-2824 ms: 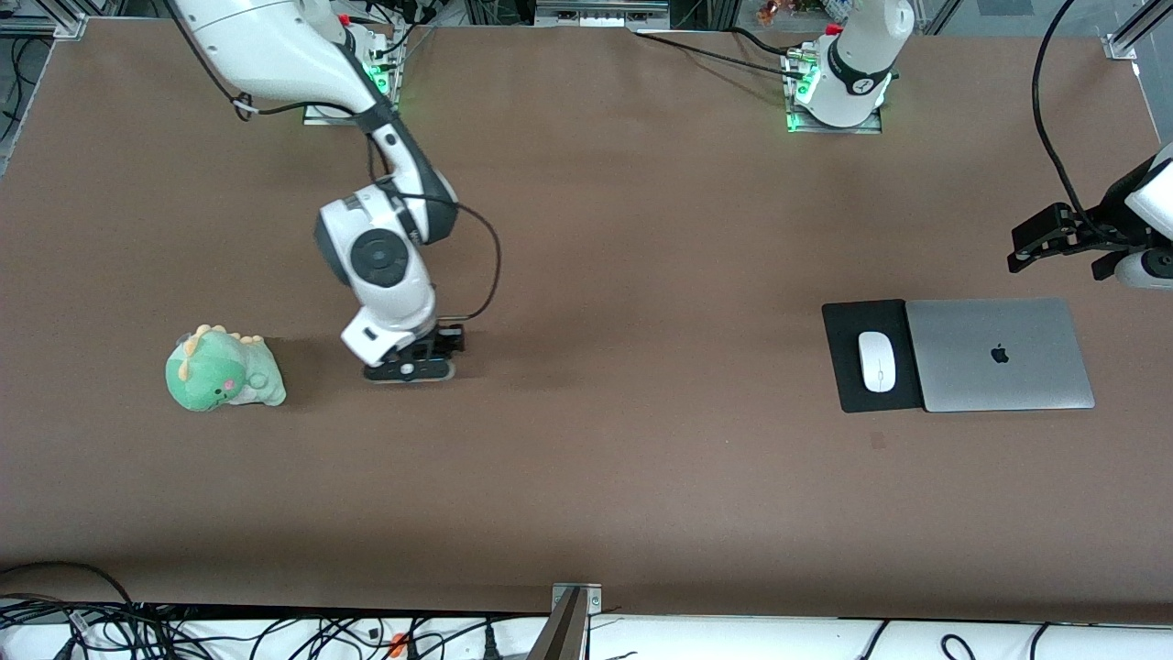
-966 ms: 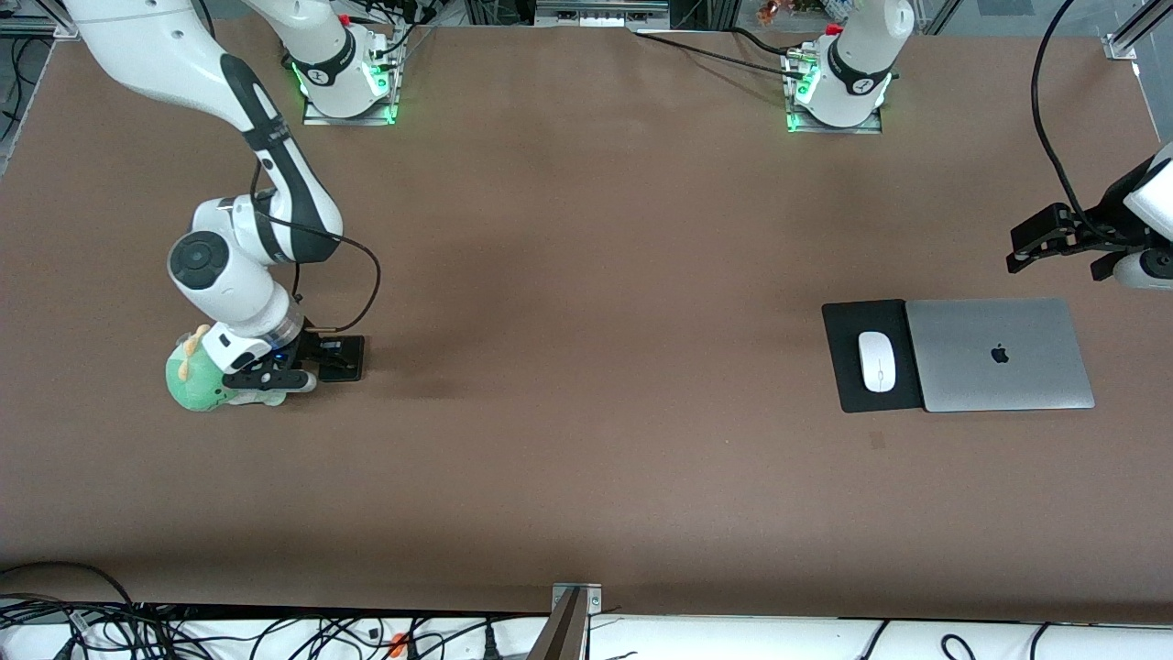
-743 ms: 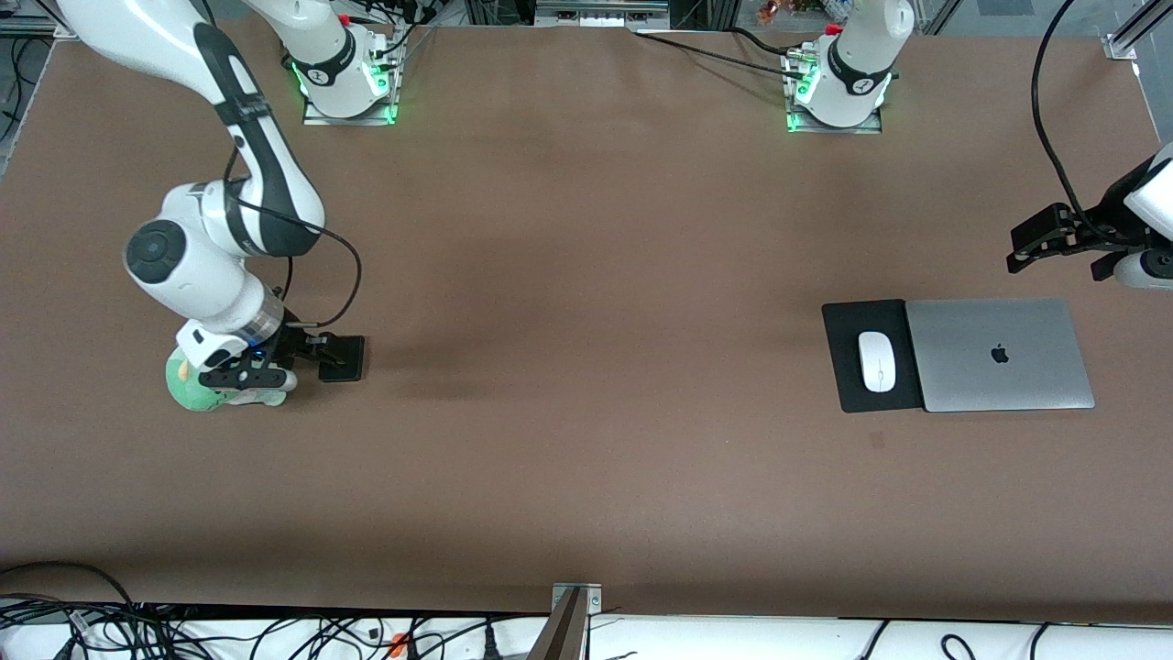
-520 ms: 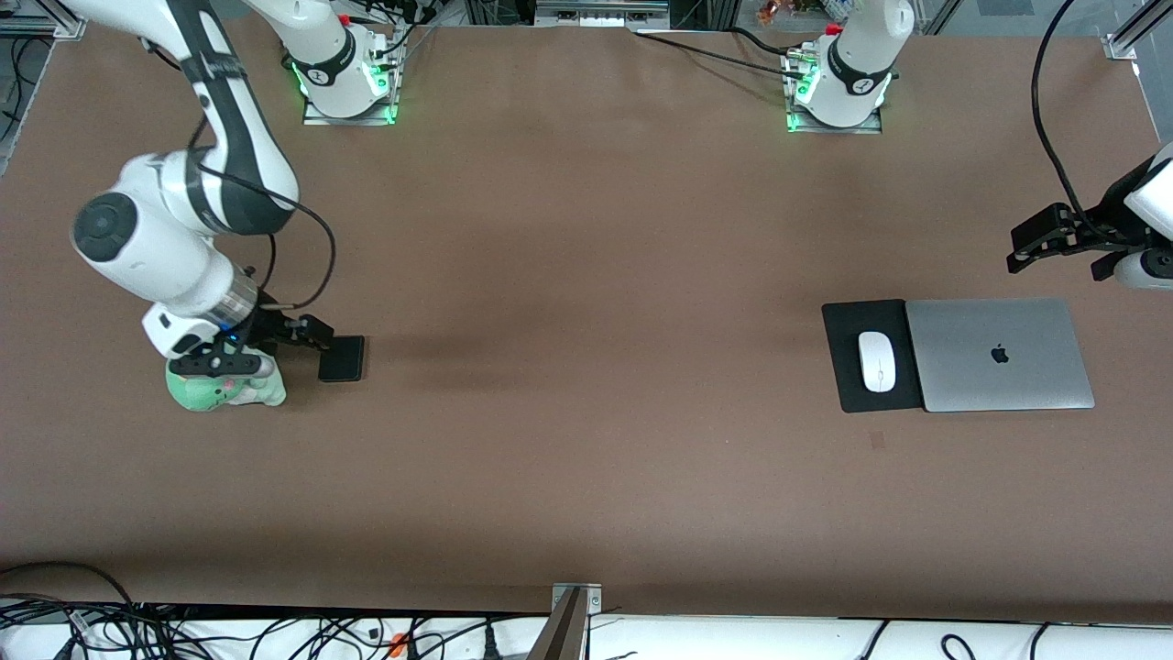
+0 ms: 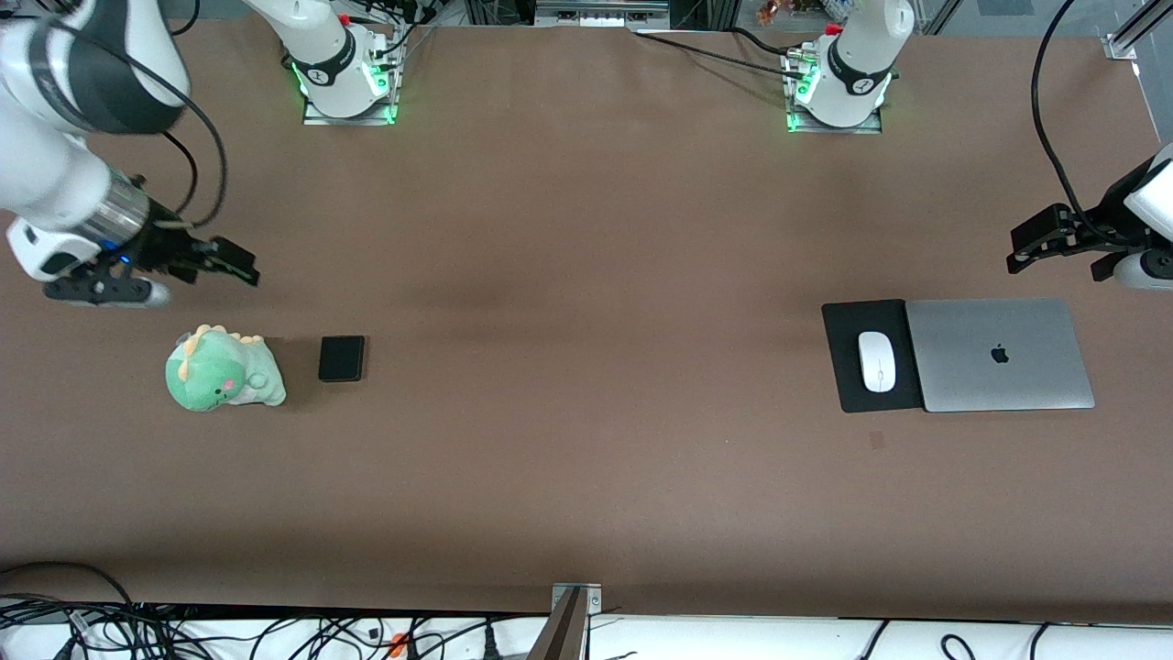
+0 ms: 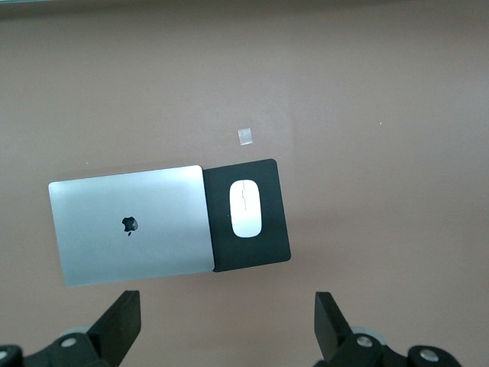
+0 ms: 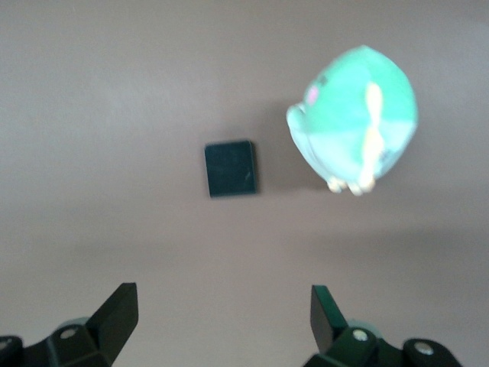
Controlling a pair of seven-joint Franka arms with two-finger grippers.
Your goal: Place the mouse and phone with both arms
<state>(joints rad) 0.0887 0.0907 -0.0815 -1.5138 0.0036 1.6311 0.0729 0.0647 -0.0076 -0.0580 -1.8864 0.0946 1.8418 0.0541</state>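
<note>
Front view: brown worktop (image 5: 586, 477) with both arm bases along its edge farthest from the camera. Phone (image 5: 341, 357) flat on the bare worktop toward the right arm's end, just beside a green plush dinosaur (image 5: 223, 370), apart from it. Mouse (image 5: 877, 360) on a black mouse pad (image 5: 848, 385) toward the left arm's end, pad edge meeting or slipping under a closed silver laptop (image 5: 999, 354). Right pincer (image 5: 234, 266) raised over bare worktop near the right arm's end edge, above the plush and phone, fingers spread, empty. Left pincer (image 5: 1031, 246) raised near the left arm's end edge, over the worktop just past the laptop, fingers spread, empty, waiting.

Right wrist view: phone (image 7: 231, 168) and plush dinosaur (image 7: 355, 126) both well below the spread fingers (image 7: 116, 310), nothing between them. Left wrist view: mouse (image 6: 246, 209) centred on the pad (image 6: 263, 248), laptop (image 6: 130, 224) beside it, fingers (image 6: 122, 325) spread and clear of all three.

Progress, as a judgement: both task items set down and released, mouse on its pad, phone beside the plush; placement apparently complete. Remaining, at most: retreat of both arms to rest.
</note>
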